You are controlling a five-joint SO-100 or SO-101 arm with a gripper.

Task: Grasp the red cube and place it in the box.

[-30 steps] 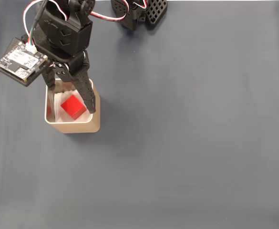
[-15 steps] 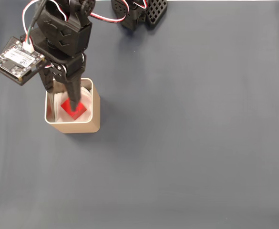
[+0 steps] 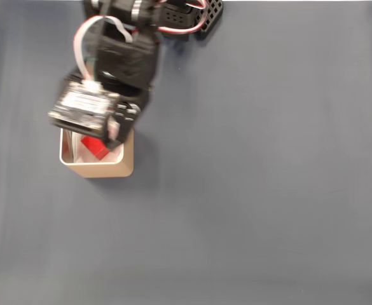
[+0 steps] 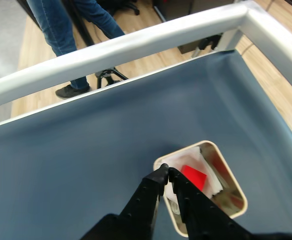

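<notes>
- Table [image 3: 268, 190]: dark blue-grey cloth surface.
- Box [image 4: 234, 188]: upright on the table, at left in the fixed view.
- Gripper [image 4: 165, 174]: above the box rim, fingers together, holding nothing.
- Red cube [image 4: 194, 177]: inside the box, on white lining.

The bench [image 4: 61, 160] wears a smooth, matt blue-grey cover inside a pale metal frame [image 4: 136, 42]. The box [image 4: 238, 192] looks like tan card with a shiny silvery rim and a white papery lining. The red cube [image 4: 194, 177] is plain and matt, and the gripper [image 4: 164, 176] is matt black plastic.
</notes>
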